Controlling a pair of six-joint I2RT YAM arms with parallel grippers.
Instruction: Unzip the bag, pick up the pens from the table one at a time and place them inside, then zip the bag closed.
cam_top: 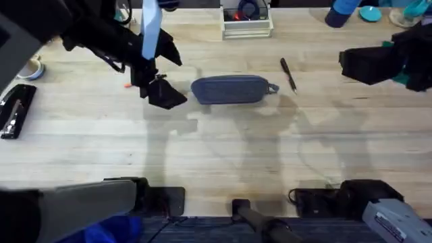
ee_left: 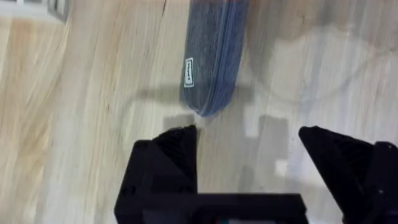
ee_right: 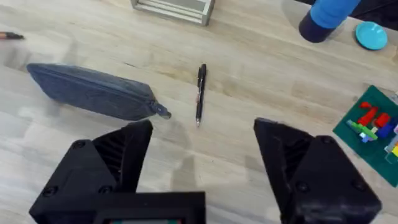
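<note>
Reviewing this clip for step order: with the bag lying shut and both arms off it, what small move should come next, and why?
Probably lower the left hand onto the near end of the bag to pin it. The zipper looks closed, both pens lie outside, the black pen beside the pull-loop end, and the left hand hangs open just short of the bag, so unzipping seems to come first. The right hand is open too.

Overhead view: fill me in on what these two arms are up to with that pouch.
Nothing is held yet. The blue-grey bag lies on the table, zipper apparently shut. The left gripper hovers just off the bag's plain end, fingers open. The right gripper hangs open well to the right of the end with the pull loop. The black pen lies on the wood beside that end, untouched, and a bit of the orange pen shows past the left arm.
</note>
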